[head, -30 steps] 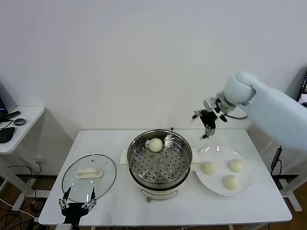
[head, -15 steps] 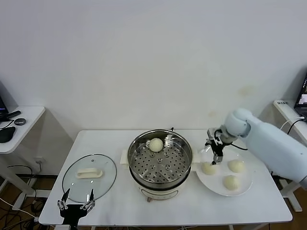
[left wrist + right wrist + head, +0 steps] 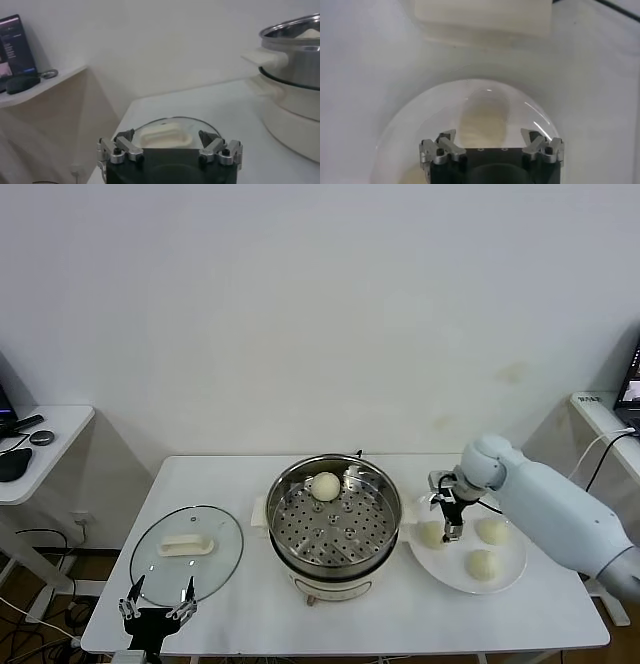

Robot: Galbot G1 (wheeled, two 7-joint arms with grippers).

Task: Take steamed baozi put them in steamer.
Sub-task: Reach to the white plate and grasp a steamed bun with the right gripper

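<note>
The steamer (image 3: 340,534) stands mid-table with one steamed baozi (image 3: 324,486) at the back of its perforated tray. Three more cream buns lie on the white plate (image 3: 445,570) to its right: one at the left (image 3: 431,534), one at the back right (image 3: 491,530), one at the front (image 3: 481,564). My right gripper (image 3: 452,519) is open, low over the left bun. In the right wrist view that bun (image 3: 485,117) lies just ahead of the gripper (image 3: 490,139), centred between the spread fingers. My left gripper (image 3: 158,604) waits open at the table's front left corner.
A round glass lid (image 3: 186,549) with a white handle lies flat at the left, just ahead of the left gripper (image 3: 167,142) in the left wrist view. The steamer's white side handle (image 3: 482,20) is close beside the plate. A side table (image 3: 40,439) stands far left.
My right gripper has come down from above the table's back edge to the plate and now hangs low over the left bun. The left arm has not moved.
</note>
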